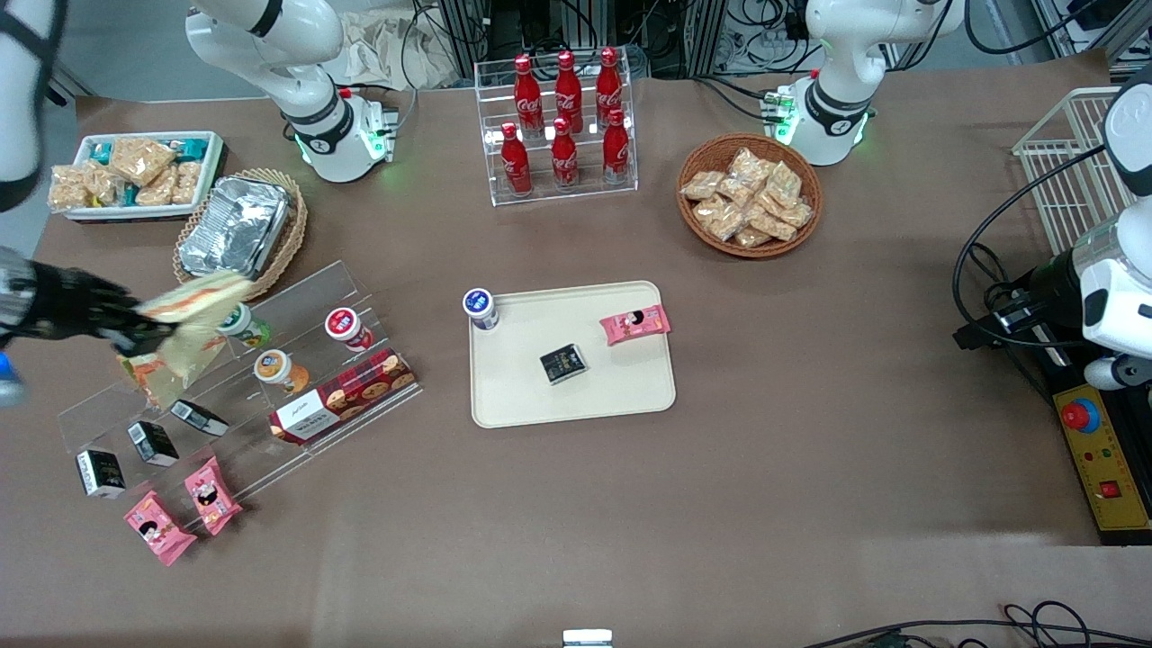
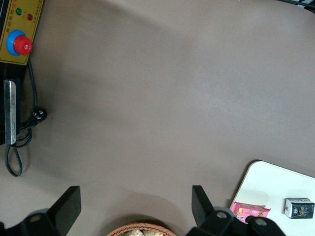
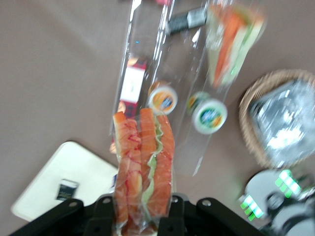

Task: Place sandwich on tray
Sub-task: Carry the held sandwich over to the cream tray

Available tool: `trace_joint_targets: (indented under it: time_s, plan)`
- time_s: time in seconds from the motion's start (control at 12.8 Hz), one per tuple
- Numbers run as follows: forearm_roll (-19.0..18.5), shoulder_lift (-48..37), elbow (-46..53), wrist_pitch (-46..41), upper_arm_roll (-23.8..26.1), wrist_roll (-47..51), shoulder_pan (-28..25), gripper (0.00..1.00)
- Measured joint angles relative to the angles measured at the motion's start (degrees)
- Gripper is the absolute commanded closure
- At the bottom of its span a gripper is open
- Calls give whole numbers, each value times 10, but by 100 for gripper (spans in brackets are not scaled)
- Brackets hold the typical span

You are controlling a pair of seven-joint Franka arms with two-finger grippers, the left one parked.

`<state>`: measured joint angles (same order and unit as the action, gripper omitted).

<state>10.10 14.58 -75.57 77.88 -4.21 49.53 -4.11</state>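
On the acrylic step shelf [image 1: 243, 378] lie two pink snack packets [image 1: 180, 510]; above that shelf, well apart from the cream tray [image 1: 630, 400], the gripper [image 1: 148, 328] clamps the wrapped sandwich [image 1: 196, 297].

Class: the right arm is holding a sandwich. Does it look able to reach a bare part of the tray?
Probably yes. The gripper, shut on the sandwich, is raised above the display shelf; nothing tall stands between it and the tray.
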Motion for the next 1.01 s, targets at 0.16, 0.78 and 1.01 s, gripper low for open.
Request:
trace_joint_targets:
  time_s: [0.16,0.78,1.01]
  plan:
    - [35,4,-2,1,0,112,-51,100]
    - [95,95,-26,103,-2,383,-199,100]
    - [96,141,-29,181,-2,448,-240,100]
